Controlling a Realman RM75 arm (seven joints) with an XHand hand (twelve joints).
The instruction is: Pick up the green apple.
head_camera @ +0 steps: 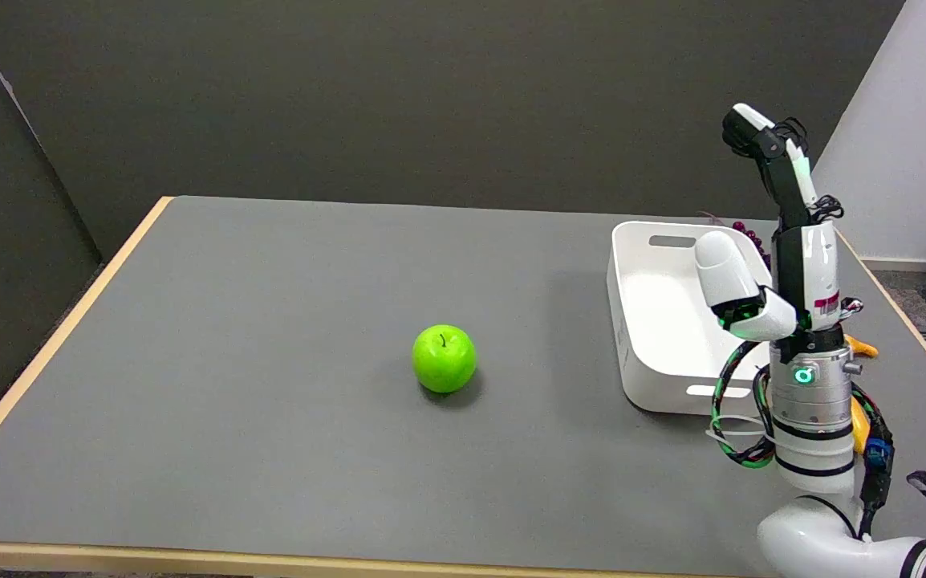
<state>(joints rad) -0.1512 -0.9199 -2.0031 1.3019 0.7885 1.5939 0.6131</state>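
The green apple (444, 358) sits upright, stem up, near the middle of the grey table (270, 305). My right hand (776, 241) is raised well to the apple's right, above the white bin, held edge-on to the camera with its fingers extended upward and the thumb spread toward the left. It holds nothing. A wide stretch of bare tabletop separates the hand from the apple.
A white rectangular bin (655, 321) with handle slots stands at the table's right, partly behind my arm. Dark purple grapes (748, 237) peek out behind it, and something yellow (860, 347) lies behind my wrist. The table's wooden edge (54, 337) runs along the left and front.
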